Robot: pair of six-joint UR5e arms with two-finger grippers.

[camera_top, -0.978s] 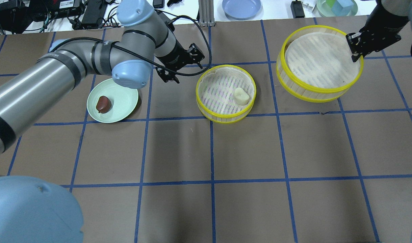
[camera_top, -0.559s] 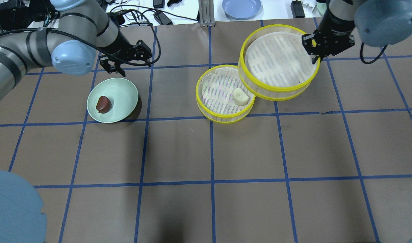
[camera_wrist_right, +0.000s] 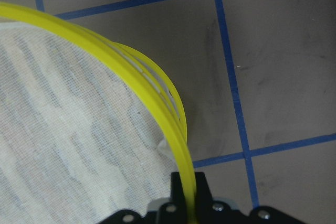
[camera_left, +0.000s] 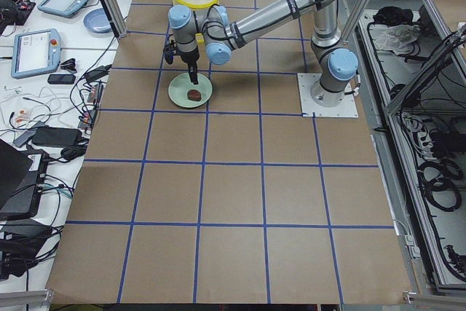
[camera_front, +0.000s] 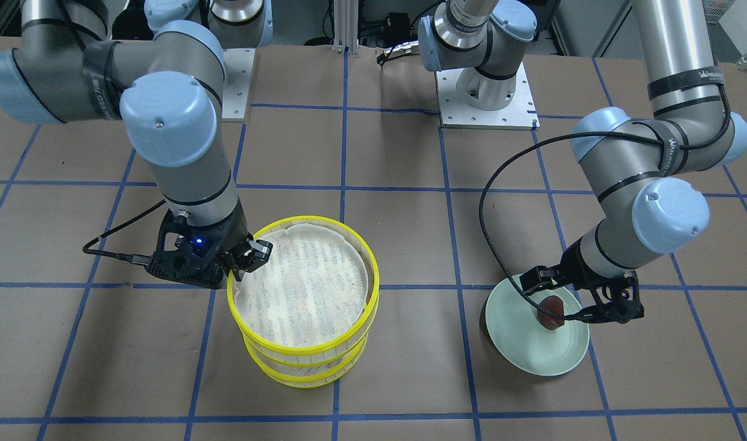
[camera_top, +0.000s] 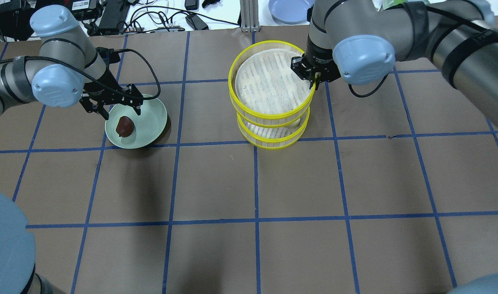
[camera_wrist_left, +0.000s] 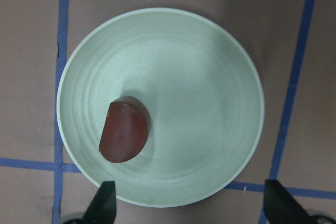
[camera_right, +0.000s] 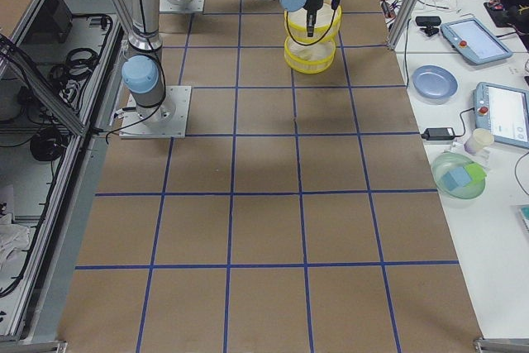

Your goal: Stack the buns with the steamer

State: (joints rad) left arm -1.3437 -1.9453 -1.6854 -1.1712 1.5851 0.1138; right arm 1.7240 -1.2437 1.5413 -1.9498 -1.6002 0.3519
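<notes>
The right gripper [camera_top: 313, 81] is pinched narrow on the yellow rim of the upper steamer tier [camera_top: 273, 115], 1 finger inside the wall and 1 outside, on the tier's right side. It carries that tier over the lower steamer tier [camera_top: 273, 139] in the middle of the table. The 2 are roughly in line, and a gap seems to remain between them, so I judge the upper tier not yet seated. A tier like this looks light, with a thin slatted wall and a stiffer hoop. Held at 1 point on the rim it may tip, so it wants a level, slow descent.

The left gripper [camera_top: 117, 108] hangs with its fingers spread wide above the pale green plate [camera_wrist_left: 210, 77] on the left of the table and holds nothing.

The upper tier holds only its white paper liner [camera_top: 269, 77]. On the plate lies 1 dark reddish-brown bun [camera_wrist_left: 125, 132], left of its middle, with 1 flat edge and 1 rounded edge. No cream bun shows; the upper tier hides the inside of the lower one.

The bun looks small, light and probably soft. A gentle squeeze across its narrow width should do, and it may skid on the smooth plate.
</notes>
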